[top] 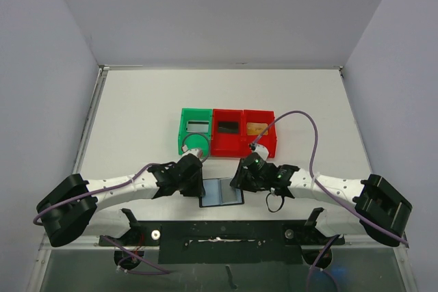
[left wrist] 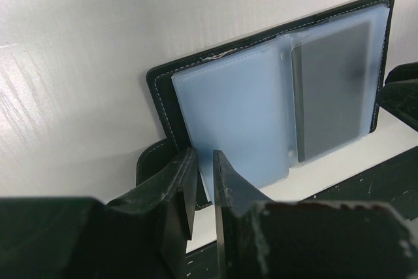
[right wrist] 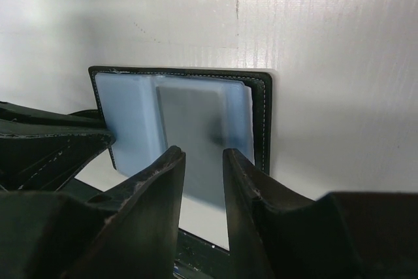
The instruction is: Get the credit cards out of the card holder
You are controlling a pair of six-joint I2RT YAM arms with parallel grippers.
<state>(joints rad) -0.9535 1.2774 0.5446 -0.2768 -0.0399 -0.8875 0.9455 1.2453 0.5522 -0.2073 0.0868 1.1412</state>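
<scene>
The card holder (top: 221,194) lies open on the table between my two grippers, its blue-grey pockets (left wrist: 228,115) facing up. A greyish credit card (left wrist: 333,89) sits in its right pocket (right wrist: 196,129). My left gripper (top: 200,184) stands over the holder's near-left corner (left wrist: 204,155), with only a thin slit between the jaws and the holder's edge clamped. My right gripper (top: 239,179) is open with a moderate gap over the carded pocket's far half. A black card (top: 228,126) and a tan-gold card (top: 256,128) lie in the red bins.
Beyond the holder stand a green bin (top: 185,131) and two red bins (top: 217,143) (top: 272,143) in a row. A black mounting plate (top: 219,237) runs along the near table edge. White walls close in the left, right and back.
</scene>
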